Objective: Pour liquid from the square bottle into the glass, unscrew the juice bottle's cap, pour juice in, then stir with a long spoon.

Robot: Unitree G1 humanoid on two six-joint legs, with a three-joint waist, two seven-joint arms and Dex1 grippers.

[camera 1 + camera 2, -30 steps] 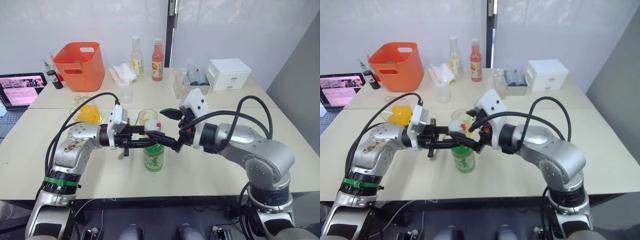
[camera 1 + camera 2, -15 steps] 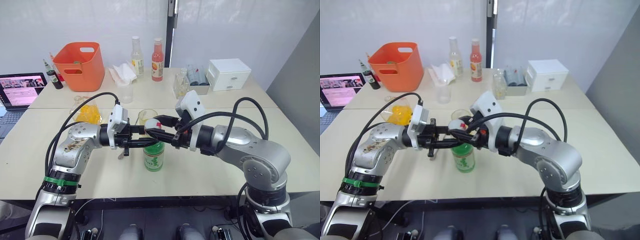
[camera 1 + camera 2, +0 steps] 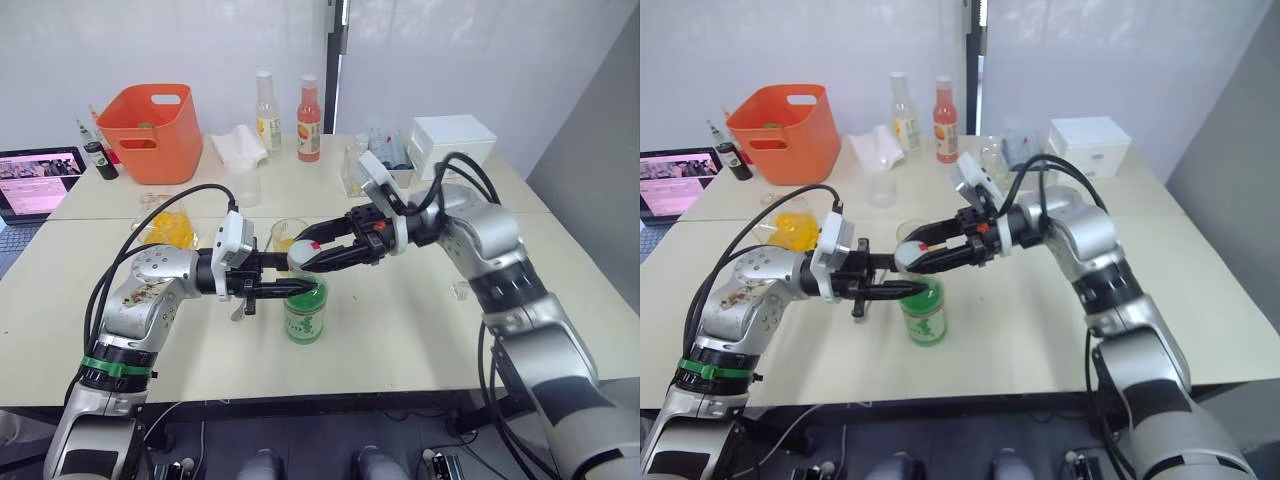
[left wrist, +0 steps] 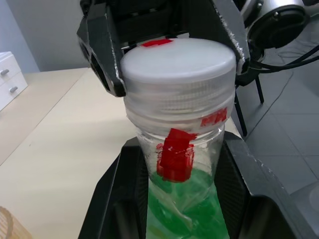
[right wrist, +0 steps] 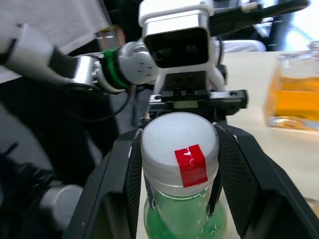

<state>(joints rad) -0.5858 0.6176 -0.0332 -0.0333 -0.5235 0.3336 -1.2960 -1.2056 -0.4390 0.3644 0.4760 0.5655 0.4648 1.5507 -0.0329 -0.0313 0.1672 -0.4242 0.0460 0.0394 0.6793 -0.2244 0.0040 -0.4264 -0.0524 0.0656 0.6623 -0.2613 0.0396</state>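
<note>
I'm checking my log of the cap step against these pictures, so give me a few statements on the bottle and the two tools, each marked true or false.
1. The white screw cap with red tape sits on the tall clear bottle of green liquid. True.
2. The left tool grips that bottle's neck. True.
3. The right tool hangs open above the orange plastic bin. False: it closes on the cap.
4. The bottle lies on its side. False: it stands upright on the beige table.
</note>
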